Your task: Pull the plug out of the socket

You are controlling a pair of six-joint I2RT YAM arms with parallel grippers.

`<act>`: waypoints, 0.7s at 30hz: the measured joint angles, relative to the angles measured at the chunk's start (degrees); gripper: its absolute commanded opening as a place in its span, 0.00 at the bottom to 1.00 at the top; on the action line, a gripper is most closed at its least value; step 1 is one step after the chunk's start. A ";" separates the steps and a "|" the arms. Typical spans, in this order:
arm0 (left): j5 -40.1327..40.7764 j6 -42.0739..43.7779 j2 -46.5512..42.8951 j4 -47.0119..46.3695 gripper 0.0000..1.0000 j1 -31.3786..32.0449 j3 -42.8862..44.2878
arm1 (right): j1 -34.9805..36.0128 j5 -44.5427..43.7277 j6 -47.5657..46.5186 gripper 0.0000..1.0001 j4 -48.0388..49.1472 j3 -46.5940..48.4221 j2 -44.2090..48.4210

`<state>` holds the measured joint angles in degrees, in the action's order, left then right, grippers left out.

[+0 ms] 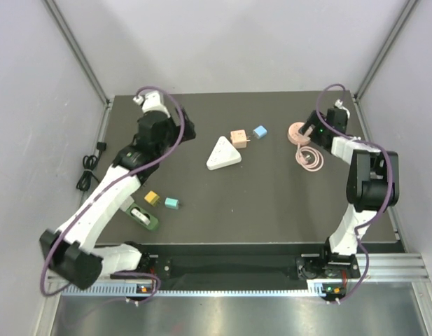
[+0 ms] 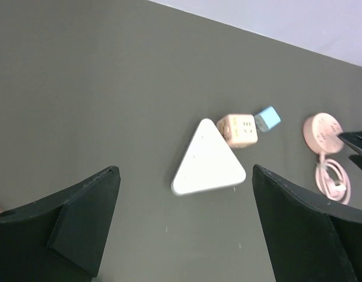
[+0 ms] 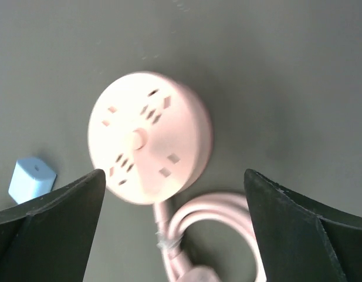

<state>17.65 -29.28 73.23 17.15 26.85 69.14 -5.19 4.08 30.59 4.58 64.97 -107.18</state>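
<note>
**Plug removal: both hands empty**

- Left hand (image 2: 183, 175): fingers spread wide, holding nothing, over the far left of the surface (image 1: 272, 203).
- Right hand (image 3: 175, 173): equally wide and empty, above the round socket (image 3: 148, 135).
- Plug (image 2: 267, 119): blue, mid-surface, just right of the cube socket (image 2: 239, 130), with a gap between them. It is not seated.
- Step: approach, or already done; cannot tell which.
- Next: if already done, leave the plug off the socket.
</note>
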 measured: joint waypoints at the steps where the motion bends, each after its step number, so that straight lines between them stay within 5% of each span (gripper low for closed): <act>1: 0.42 -0.96 -2.97 2.91 0.98 0.11 -0.35 | 1.25 -1.62 -0.96 1.00 -1.73 0.57 0.87; 8: 3.21 -7.17 -18.01 22.34 0.99 0.17 -1.51 | 13.42 -6.62 -5.92 1.00 -11.19 2.23 10.03; 21: 7.19 -14.82 -25.46 43.52 0.99 0.15 -5.14 | 49.79 -6.86 -9.51 1.00 -15.50 0.31 22.34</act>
<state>24.84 -44.10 47.77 60.66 27.00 64.01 44.60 -2.79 21.08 -10.92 65.28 -84.84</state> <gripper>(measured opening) 0.985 0.996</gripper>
